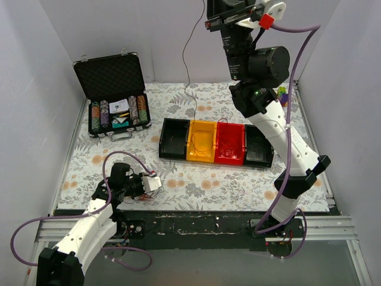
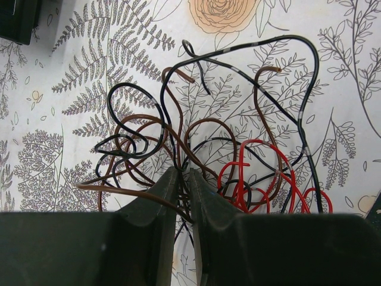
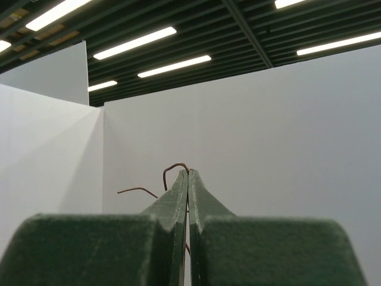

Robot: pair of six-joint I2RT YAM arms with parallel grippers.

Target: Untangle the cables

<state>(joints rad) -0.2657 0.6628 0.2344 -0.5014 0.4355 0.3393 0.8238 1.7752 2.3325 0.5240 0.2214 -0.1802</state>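
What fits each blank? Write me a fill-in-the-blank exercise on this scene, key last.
The raised right gripper is shut on one thin ___ cable.
The left gripper pinches a tangle of black, brown and ___ cables.
The poker-chip case has its lid ___.
Missing words: brown; red; open.

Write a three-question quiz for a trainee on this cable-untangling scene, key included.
1. True or false: the right gripper is shut on a brown cable.
2. The tangle of cables lies: A in the row of bins; B on the table at the left gripper; C hanging in the air.
3. Fill in: that row holds ___ bins.
Key: 1 true; 2 B; 3 four.
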